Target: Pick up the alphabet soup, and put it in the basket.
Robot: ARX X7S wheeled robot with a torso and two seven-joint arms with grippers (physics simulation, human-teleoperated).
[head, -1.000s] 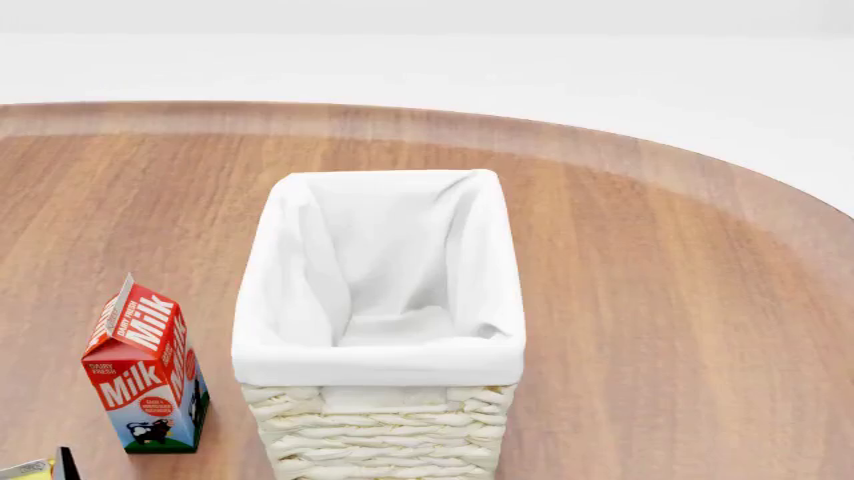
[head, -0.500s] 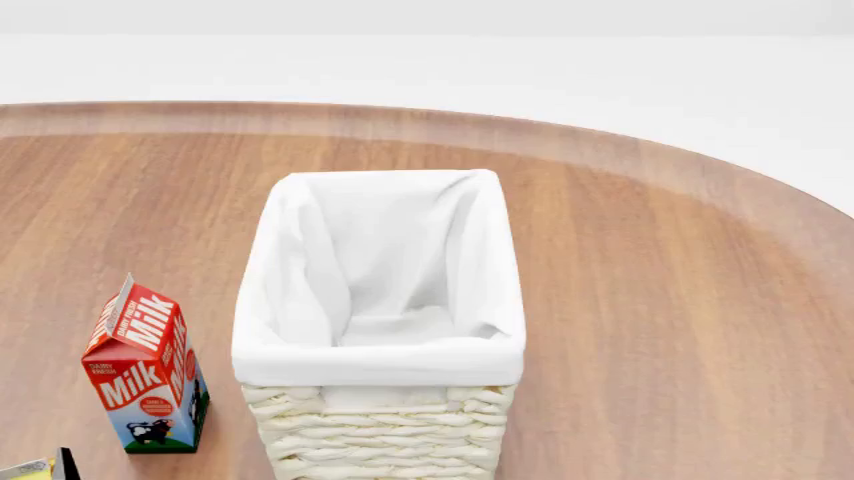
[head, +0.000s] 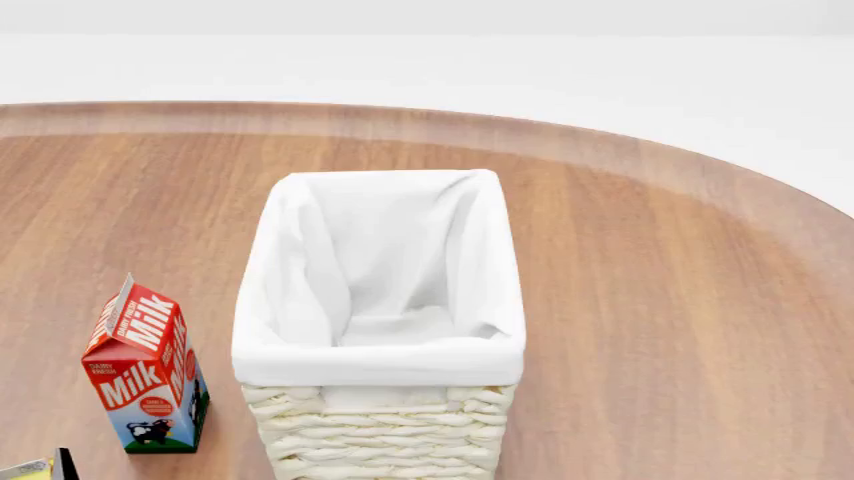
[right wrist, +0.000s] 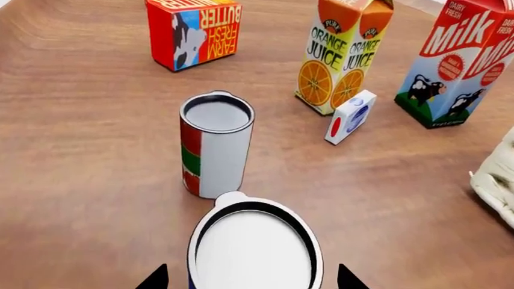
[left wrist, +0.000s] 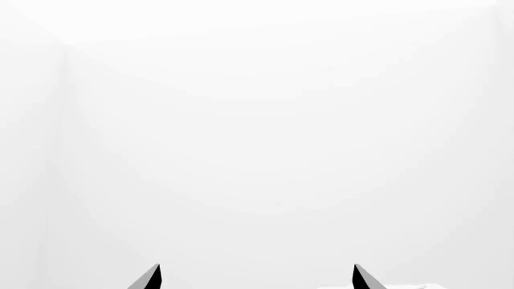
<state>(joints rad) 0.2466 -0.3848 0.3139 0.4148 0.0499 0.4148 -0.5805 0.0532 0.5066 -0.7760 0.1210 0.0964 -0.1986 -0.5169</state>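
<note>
The alphabet soup (right wrist: 253,253) stands upright on the wooden table in the right wrist view. I see its pale white top and a sliver of blue label. My right gripper (right wrist: 250,280) is open, with one dark fingertip on each side of the can and a gap at both. The basket (head: 380,350), cream wicker with a white cloth lining, stands in the middle of the head view with nothing inside; its woven corner (right wrist: 498,180) shows in the right wrist view. My left gripper (left wrist: 257,278) is open and faces only blank white. Neither gripper shows in the head view.
Just beyond the soup stands a red-and-green can (right wrist: 215,147). Farther off are a butter box (right wrist: 192,30), an orange juice carton (right wrist: 341,54), a small white box (right wrist: 350,116) and a milk carton (right wrist: 461,60). The milk carton (head: 147,365) stands left of the basket.
</note>
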